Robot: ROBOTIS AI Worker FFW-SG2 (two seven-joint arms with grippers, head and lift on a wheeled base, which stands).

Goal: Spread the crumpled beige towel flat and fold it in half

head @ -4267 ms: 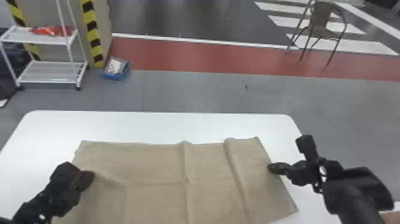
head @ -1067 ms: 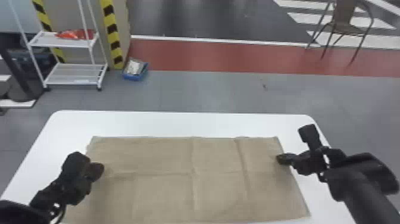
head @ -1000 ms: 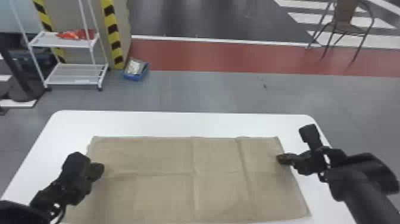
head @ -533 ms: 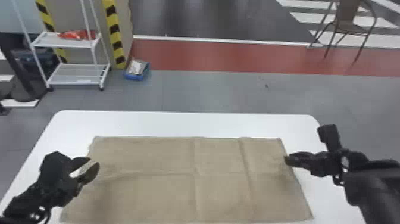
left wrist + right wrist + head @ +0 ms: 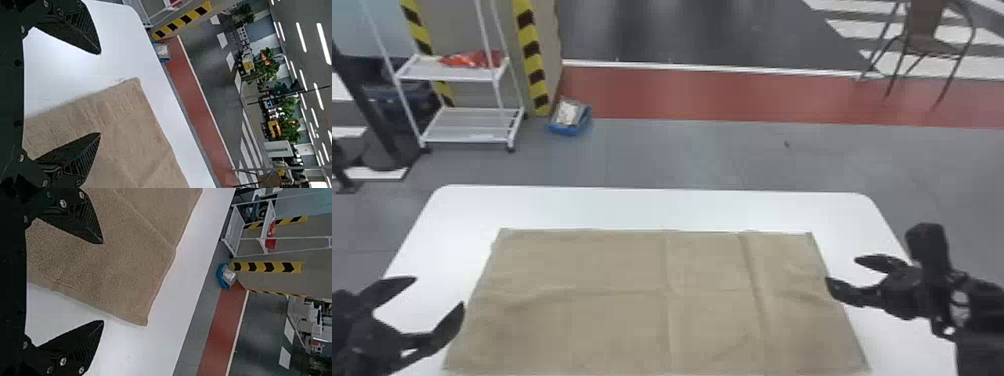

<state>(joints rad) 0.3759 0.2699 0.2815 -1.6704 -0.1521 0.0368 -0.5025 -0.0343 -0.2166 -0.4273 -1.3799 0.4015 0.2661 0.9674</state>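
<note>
The beige towel (image 5: 632, 300) lies spread out on the white table as a wide rectangle, with a few shallow creases. At its left edge my left gripper (image 5: 439, 290) stands open. Beyond the right edge my right gripper (image 5: 842, 270) is open, one finger close to the cloth. In the left wrist view the towel (image 5: 129, 125) has a corner pointing away from my left gripper (image 5: 100, 93), whose fingers are wide apart. The right wrist view has the towel (image 5: 129, 266) edge crossing between the fingers of my right gripper (image 5: 103, 282), which holds nothing.
The white table (image 5: 652, 207) shows as a bare strip along its far edge and at both sides of the cloth. On the floor behind are a white shelf rack (image 5: 472, 125), a blue bin (image 5: 571, 117) and a brown chair (image 5: 924, 40).
Both grippers have opened and drawn outward, away from the towel's side edges. Earlier the cloth lost most of its folds and became flatter, and the head view shifted a little.
</note>
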